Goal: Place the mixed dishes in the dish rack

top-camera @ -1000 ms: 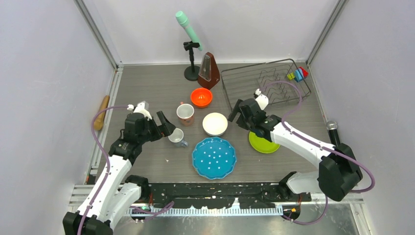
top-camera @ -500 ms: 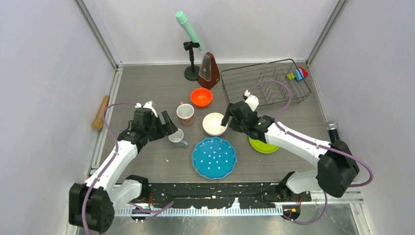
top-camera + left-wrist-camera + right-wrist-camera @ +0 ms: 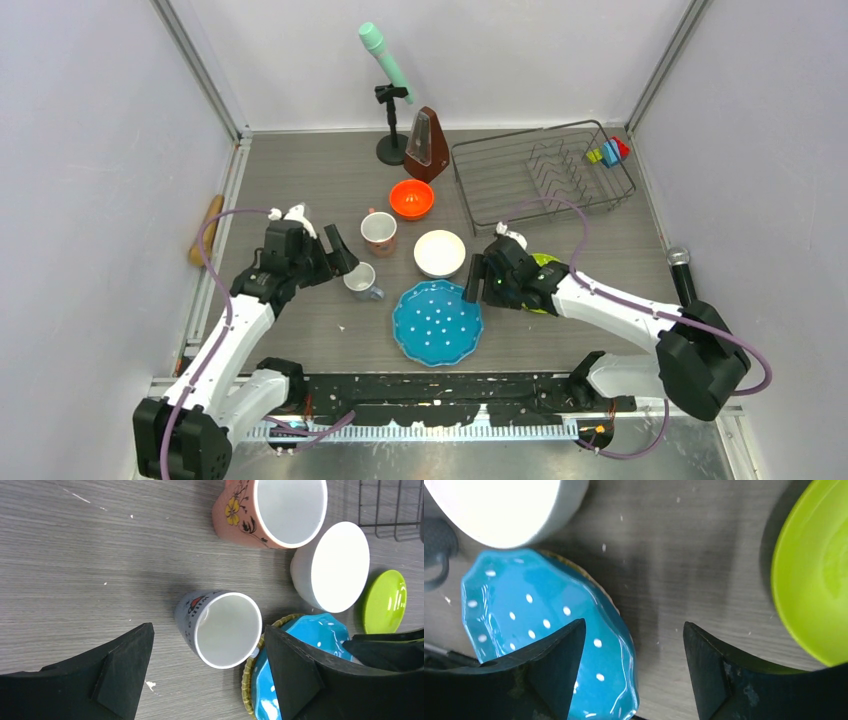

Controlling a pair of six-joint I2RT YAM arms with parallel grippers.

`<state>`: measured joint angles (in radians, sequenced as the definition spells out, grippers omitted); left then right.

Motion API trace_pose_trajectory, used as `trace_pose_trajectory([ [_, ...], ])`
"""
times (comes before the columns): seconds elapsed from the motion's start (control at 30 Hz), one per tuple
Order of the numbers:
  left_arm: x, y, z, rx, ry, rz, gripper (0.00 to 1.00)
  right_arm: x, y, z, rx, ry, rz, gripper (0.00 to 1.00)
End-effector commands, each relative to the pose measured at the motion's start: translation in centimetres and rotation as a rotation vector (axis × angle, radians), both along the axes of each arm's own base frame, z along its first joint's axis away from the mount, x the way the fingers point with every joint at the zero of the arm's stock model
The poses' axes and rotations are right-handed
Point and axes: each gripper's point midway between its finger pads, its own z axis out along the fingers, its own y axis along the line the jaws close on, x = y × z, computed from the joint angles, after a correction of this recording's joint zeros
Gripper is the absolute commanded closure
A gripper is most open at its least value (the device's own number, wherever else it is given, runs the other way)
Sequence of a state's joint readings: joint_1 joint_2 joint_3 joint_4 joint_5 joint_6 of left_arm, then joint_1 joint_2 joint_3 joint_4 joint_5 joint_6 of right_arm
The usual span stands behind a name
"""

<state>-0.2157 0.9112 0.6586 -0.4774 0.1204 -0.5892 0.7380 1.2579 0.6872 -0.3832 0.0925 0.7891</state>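
Note:
The small grey-white mug [image 3: 360, 280] stands on the table, and my open left gripper [image 3: 340, 256] is just left of it. In the left wrist view the mug [image 3: 220, 627] sits between my spread fingers, untouched, with my gripper [image 3: 207, 639] still short of it. My open right gripper [image 3: 476, 283] is at the right rim of the teal dotted plate [image 3: 437, 322]. In the right wrist view that gripper [image 3: 634, 630] has one finger above the teal plate [image 3: 534, 610] and the other above bare table. The lime plate [image 3: 541, 262] is partly hidden under my right arm. The white bowl [image 3: 439, 253], pink mug [image 3: 379, 232] and orange bowl [image 3: 411, 198] stand behind. The dish rack [image 3: 540, 175] holds no dishes.
A brown metronome [image 3: 427, 145] and a teal microphone on a stand [image 3: 385, 60] stand at the back. A wooden rolling pin [image 3: 205, 228] lies at the left edge. A black microphone [image 3: 680, 262] lies at the right edge. Walls close in on three sides.
My right gripper has moved from beside the rack, past the white bowl, toward the near side to the teal plate's right rim. My left gripper has barely shifted by the small mug.

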Motion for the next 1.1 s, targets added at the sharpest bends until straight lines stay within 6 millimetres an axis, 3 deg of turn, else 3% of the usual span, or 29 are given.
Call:
trace_pose_trajectory([
  [0.0, 0.4, -1.0, 2.6, -0.027, -0.051, -0.055, 0.16, -1.8, 1.9, 0.5, 0.125, 0.018, 0.097, 0.25],
  [0.27, 0.3, -1.7, 3.9, -0.052, -0.056, -0.1, 0.18, -3.1, 2.6, -0.9, 0.149, 0.088, 0.131, 0.48],
  [0.37, 0.2, -2.0, 4.3, -0.063, -0.051, -0.115, 0.2, -3.0, 2.5, -0.3, 0.15, 0.068, 0.131, 0.79],
  [0.47, 0.1, -2.7, 4.8, -0.081, -0.043, -0.149, 0.23, -2.5, 1.9, 1.3, 0.135, 0.018, 0.127, 0.96],
  [0.63, 0.2, -3.7, 5.4, -0.039, -0.057, -0.21, 0.25, -1.3, 1.9, 4.8, 0.136, -0.078, 0.143, 0.97],
  [0.87, -0.3, -7.9, 7.4, -0.091, -0.111, -0.403, 0.27, -0.3, 2.1, 8.3, 0.136, -0.17, 0.177, 1.0],
  [1.07, -0.5, -10.2, 8.7, -0.164, -0.172, -0.493, 0.27, 0.9, 2.4, 12.4, 0.181, -0.326, 0.206, 1.0],
])
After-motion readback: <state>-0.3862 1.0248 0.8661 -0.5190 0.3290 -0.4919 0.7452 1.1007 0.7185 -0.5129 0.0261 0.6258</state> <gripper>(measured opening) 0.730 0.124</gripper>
